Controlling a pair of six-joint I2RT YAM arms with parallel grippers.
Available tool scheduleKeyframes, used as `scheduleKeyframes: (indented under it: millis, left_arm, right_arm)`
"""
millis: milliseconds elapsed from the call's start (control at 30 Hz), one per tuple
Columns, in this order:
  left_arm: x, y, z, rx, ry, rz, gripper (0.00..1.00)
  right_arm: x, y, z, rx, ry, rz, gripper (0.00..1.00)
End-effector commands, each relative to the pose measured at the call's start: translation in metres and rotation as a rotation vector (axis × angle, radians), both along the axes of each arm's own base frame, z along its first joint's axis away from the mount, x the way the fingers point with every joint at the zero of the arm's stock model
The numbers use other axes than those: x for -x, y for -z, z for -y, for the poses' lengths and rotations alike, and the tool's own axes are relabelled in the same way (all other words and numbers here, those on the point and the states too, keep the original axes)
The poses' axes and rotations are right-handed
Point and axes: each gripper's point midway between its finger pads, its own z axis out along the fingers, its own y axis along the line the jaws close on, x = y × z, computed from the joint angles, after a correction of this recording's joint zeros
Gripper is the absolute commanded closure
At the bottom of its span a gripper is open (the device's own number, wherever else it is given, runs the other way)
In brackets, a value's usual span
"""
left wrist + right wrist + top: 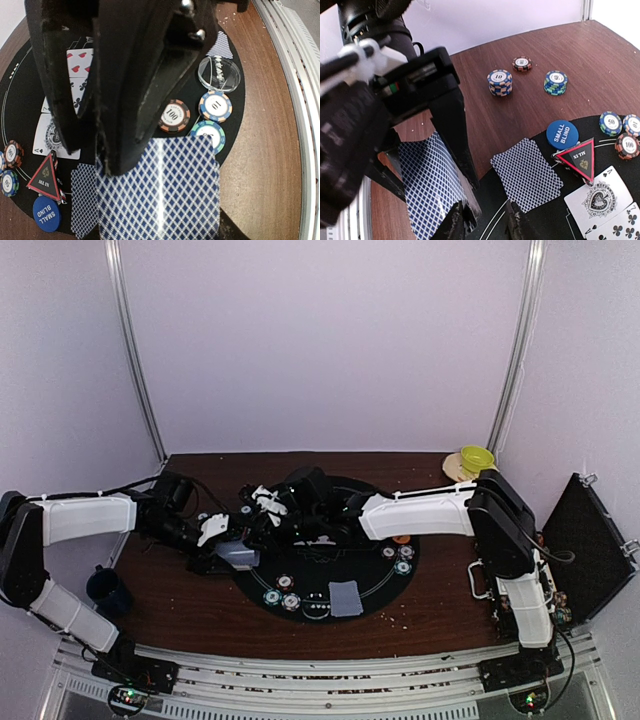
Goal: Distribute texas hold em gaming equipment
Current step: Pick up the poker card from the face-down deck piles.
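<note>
Black fingers of the left gripper (107, 160) are clamped on one deck of blue diamond-backed cards (160, 200), over the left edge of the round mat (380, 580). The right gripper (486, 226) sits just beside it, jaws apart, nothing in them. Nearby on the mat: two overlapping face-down cards (527, 175), one red triangle marker (579, 160), one blue Small Blind disc (562, 135). Three chip stacks (500, 82) stand off the mat on the wooden table (545, 45).
</note>
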Motion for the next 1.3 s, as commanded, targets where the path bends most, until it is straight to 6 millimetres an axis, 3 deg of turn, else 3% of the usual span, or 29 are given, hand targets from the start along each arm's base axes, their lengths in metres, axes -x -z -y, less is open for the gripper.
scheduleKeyframes:
  millis: [0,167,300,600,900,1100,1267]
  left_arm:
    - [0.001,-0.005,0.006,0.028,0.026,0.004,0.47]
    - [0.001,-0.003,0.005,0.025,0.026,0.001,0.47]
    - [0.000,-0.002,0.006,0.023,0.025,-0.003,0.47]
    - [0.000,-0.001,0.005,0.020,0.023,-0.004,0.47]
    - [-0.001,-0.001,0.005,0.015,0.021,-0.002,0.47]
    - [-0.004,0.000,0.005,0.013,0.007,0.002,0.47]
    - [-0.006,-0.001,0.005,0.012,0.000,0.007,0.47]
  right_arm:
    - [-0.003,0.004,-0.002,0.010,-0.008,-0.007,0.70]
    - [-0.003,0.002,-0.003,-0.001,-0.011,-0.009,0.81]
    - [-0.001,-0.004,0.000,-0.012,-0.011,0.004,1.00]
    - [0.000,-0.012,0.015,-0.032,-0.002,-0.005,1.00]
    - [-0.011,-0.037,0.050,-0.152,0.070,-0.031,1.00]
    - [-0.019,-0.044,0.083,-0.217,0.179,-0.047,1.00]
    - [-0.037,-0.055,0.118,-0.286,0.405,-0.050,1.00]
